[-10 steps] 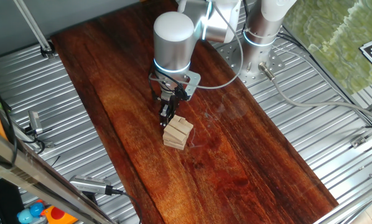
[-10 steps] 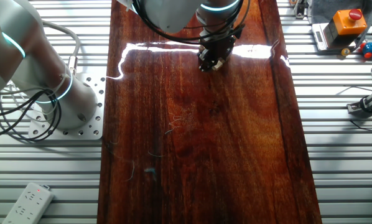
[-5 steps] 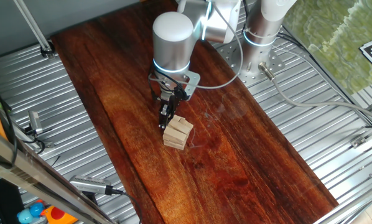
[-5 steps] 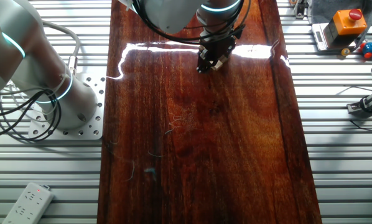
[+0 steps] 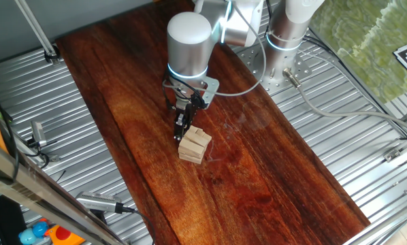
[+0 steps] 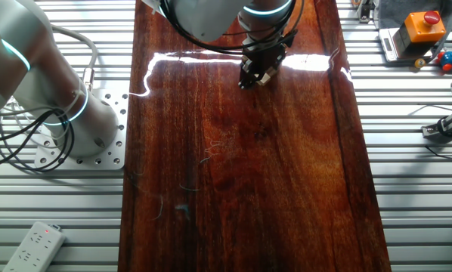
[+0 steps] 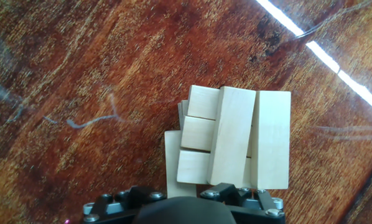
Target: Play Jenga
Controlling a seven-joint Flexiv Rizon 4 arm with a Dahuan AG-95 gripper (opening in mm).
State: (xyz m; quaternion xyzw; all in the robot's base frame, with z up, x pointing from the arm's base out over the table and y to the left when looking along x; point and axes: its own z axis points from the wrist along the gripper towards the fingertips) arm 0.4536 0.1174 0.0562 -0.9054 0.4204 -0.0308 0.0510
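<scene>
The black two-finger gripper points down at the near side of the small stack of pale unfinished wooden rectangular blocks; its jointed black fingers stand apart at the bottom of the hand view. Just ahead of the fingers, the hand view looks down on the stack: two long blocks lie side by side on top, shorter block ends of the crosswise layer beneath step out to one side, and another block juts toward the gripper. One fixed view shows the stack standing on the dark reddish wooden tabletop, just beside the fingertips. In the other fixed view the gripper hides nearly all of the stack, amid bright glare on the tabletop.
</scene>
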